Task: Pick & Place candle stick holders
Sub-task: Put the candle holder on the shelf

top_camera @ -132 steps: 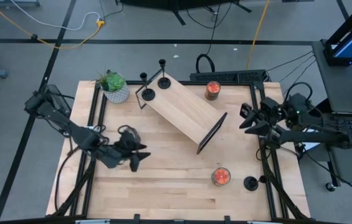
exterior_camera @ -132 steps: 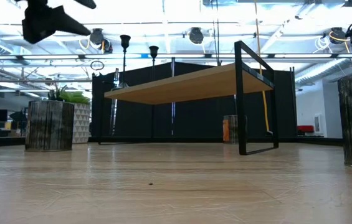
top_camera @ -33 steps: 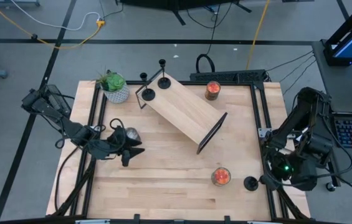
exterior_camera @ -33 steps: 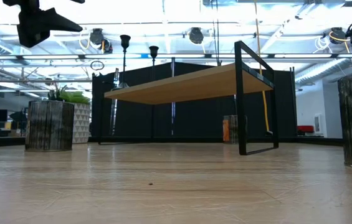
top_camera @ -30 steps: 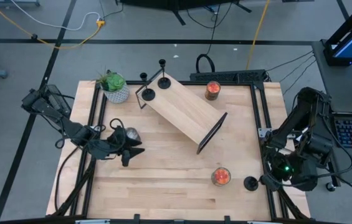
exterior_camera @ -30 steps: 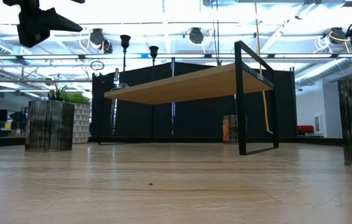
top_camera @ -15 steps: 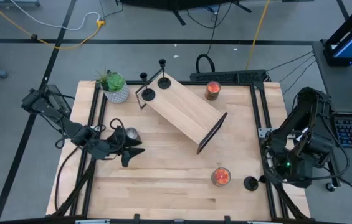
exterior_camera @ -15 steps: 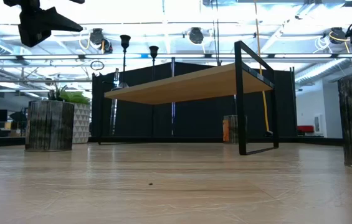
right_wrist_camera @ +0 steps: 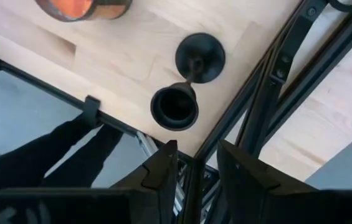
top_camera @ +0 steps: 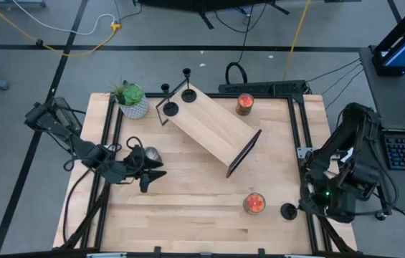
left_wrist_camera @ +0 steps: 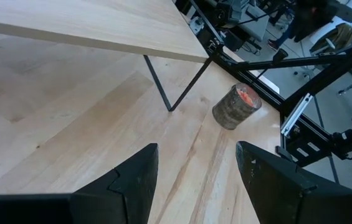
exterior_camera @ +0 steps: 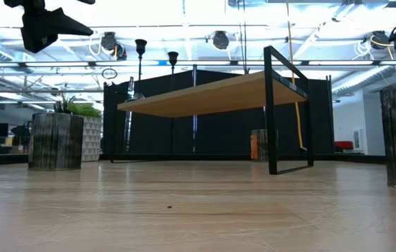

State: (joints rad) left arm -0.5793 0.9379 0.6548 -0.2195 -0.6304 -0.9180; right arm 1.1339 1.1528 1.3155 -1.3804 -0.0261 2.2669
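- High view: The table carries a wooden shelf lying on a diagonal near its centre. Two candle stick holders stand on the shelf's end toward 11 o'clock, one nearer the table's far edge, one just beside it. A third holder stands at the table's 4 o'clock corner, near an orange jar candle. A second orange jar candle sits at 1 o'clock, a potted plant at 11 o'clock. The left gripper hovers at 9 o'clock beside a grey jar candle. The right arm is folded off the table's 4 o'clock corner, just beside the third holder.
- Low view: Two holders stand upright on the raised shelf. The left gripper hangs high, at 10 o'clock.
- Left wrist view: The left gripper has its jaws wide apart, holding nothing; an orange jar candle lies ahead.
- Right wrist view: The right gripper has its jaws narrowly apart and empty, above the table's frame. The third holder stands upright on the table edge, untouched.
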